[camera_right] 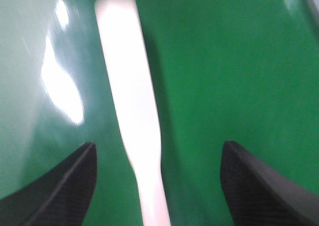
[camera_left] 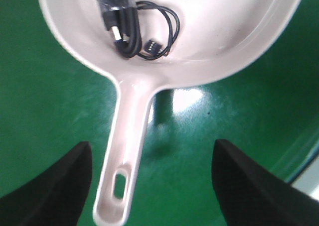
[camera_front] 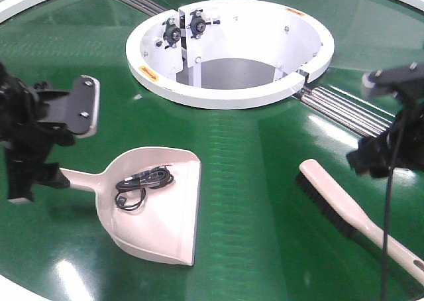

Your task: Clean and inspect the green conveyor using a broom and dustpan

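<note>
- Debris seems collected: a black cable lies in the dustpan on the green conveyor.
- Left hand is open above the dustpan's handle, gripping nothing.
- Right hand is open over the broom; both tools lie ungrasped.

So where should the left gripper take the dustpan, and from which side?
By the thin handle, near its end, coming straight down from above. The dustpan lies flat on the belt, so only the handle's narrow sides offer purchase. The left gripper has its open jaws well above it. Keep it level: a cable lies inside.
</note>
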Tool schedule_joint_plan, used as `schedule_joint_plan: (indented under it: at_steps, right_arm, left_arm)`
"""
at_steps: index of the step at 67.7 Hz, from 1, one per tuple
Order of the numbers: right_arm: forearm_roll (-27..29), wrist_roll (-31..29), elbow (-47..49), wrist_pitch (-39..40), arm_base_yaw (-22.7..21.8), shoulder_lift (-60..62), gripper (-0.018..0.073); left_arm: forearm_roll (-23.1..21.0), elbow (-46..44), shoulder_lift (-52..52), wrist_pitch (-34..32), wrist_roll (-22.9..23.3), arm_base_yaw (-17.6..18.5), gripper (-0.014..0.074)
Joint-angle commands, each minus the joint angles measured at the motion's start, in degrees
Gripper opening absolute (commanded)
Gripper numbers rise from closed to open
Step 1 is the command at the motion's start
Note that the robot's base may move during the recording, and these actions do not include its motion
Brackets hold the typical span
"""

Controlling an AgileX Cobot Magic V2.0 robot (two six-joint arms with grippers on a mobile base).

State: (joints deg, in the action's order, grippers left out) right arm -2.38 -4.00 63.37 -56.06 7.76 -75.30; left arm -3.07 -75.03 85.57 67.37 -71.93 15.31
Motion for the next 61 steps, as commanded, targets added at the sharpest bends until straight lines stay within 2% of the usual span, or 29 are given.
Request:
schedule_joint_plan:
  at_steps: [1,6,15,30,39,43,61]
  right_arm:
    - [2.05,-0.35,1.28,9.36,-0.02,6.06,0.0508]
    - [2.81,-0.35,1.28,13.57,-0.02,9.59,0.0508]
    - [2.38,-0.41,1.13,16.46,-0.02,16.03,0.0508]
    - [2.81,-1.48,1.13,17.02,-0.02,26.63,0.0508]
    - [5.11,-3.0,0.69,18.29,0.04,32.03,0.0508]
    - [6.1,-3.86,-1.75,21.17,0.04,34.61,0.0508]
    - [5.13,-4.06,-25.79,37.48,0.04,51.21,0.0508]
  left_arm:
    - [-1.83,-1.57,-7.63,0.32,1.08,0.38,0.0487]
    - [-3.26,-1.57,-11.56,0.08,4.24,0.38,0.0483]
    - [-3.56,-1.57,-18.18,-4.98,19.4,0.38,0.0481]
    - [-3.56,-1.57,-28.99,-15.22,36.78,0.43,0.0481]
    - [-3.56,1.72,-35.42,-22.31,43.29,0.47,0.0481]
    - [-3.56,5.05,-38.79,-25.64,44.21,0.49,0.0481]
    - [-4.34,32.26,-59.15,-45.14,49.04,0.49,0.0481]
